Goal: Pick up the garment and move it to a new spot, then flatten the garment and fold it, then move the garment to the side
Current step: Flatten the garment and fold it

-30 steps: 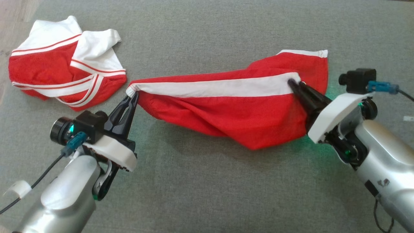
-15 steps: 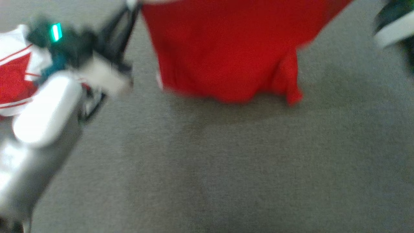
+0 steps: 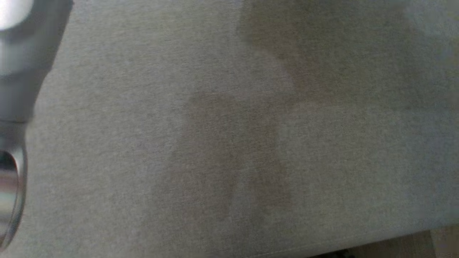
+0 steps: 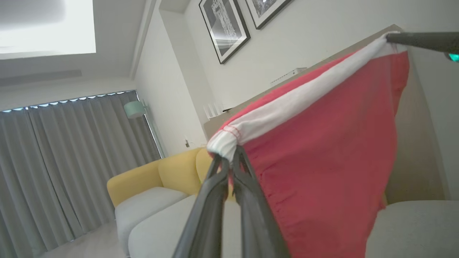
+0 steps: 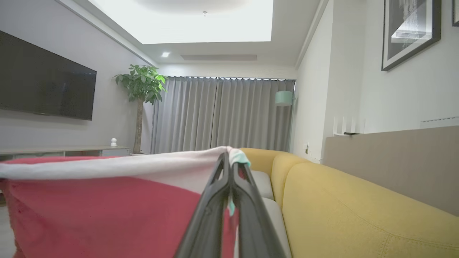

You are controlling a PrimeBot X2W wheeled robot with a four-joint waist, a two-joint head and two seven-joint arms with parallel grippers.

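The garment [image 4: 322, 150] is red with a white band along its top edge, and it hangs in the air stretched between both grippers. My left gripper [image 4: 229, 157] is shut on one end of the white band. My right gripper [image 5: 229, 157] is shut on the other end, with the red garment [image 5: 107, 208] hanging to its left. In the left wrist view the right gripper's dark fingers [image 4: 423, 39] reach in from the upper right, pinching the band's far corner. The head view holds bare grey fabric surface [image 3: 251, 143] and a blurred silver forearm [image 3: 14, 71] at the left edge.
A yellow sofa [image 5: 340, 200] with grey cushions stands behind the garment. Grey curtains [image 5: 222, 114], a potted plant [image 5: 140, 86] and a wall television [image 5: 43, 86] are farther off. The grey surface's front edge [image 3: 358, 240] runs along the head view's bottom right.
Both grippers have lifted the garment off the grey surface, up and out of the head view. The head camera has also swung down, and the second red-and-white garment has left the view.
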